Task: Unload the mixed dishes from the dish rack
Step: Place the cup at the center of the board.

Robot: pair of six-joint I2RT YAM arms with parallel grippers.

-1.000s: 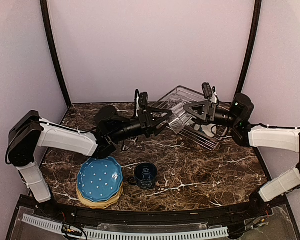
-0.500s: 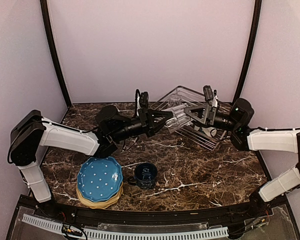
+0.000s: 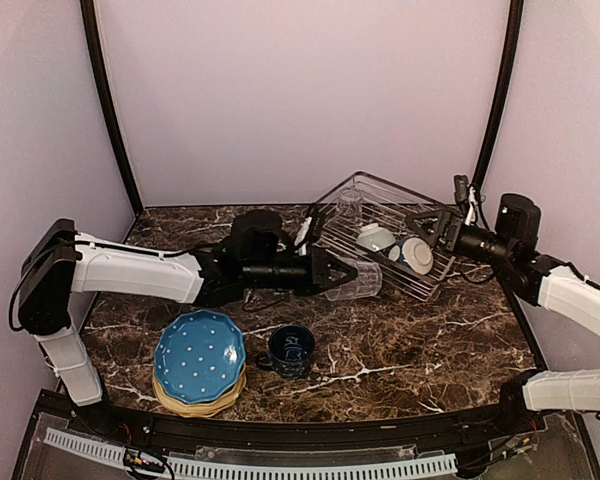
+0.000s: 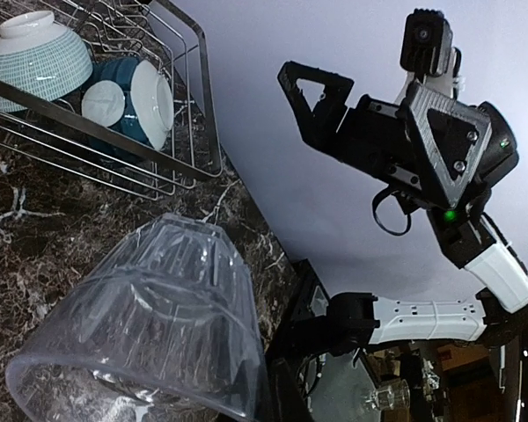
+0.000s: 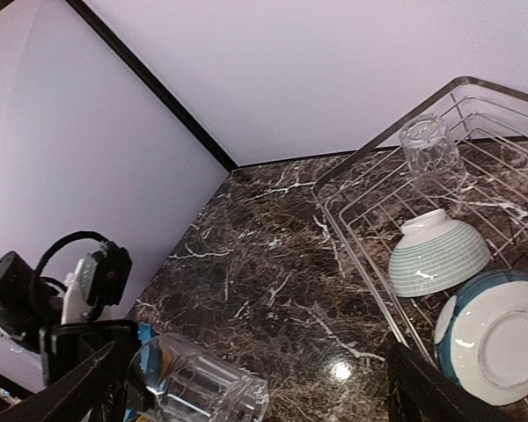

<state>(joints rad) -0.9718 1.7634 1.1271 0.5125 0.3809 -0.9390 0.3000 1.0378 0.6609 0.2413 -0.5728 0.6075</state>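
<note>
Left tool [image 3: 338, 277]: closed on the rim of a clear glass tumbler [image 4: 150, 325], which lies tilted on its side, mouth towards the wrist
Tumbler's place: outside the dish rack [image 5: 387, 136], well above the bench [image 3: 430, 340] near the rack's front left side; it does not touch the marble
Right tool [image 3: 432, 225]: fingers spread wide, holding nothing, at the rack's right end
In the rack: second tumbler [image 5: 431, 151] upside down at the far end, striped bowl [image 5: 438, 251] upside down, teal bowl [image 5: 493, 325] on its edge beside it
Bench, near left: blue dotted plate [image 3: 200, 355] atop a yellow plate [image 3: 195, 405], navy mug [image 3: 292, 350] just beside the stack
</note>
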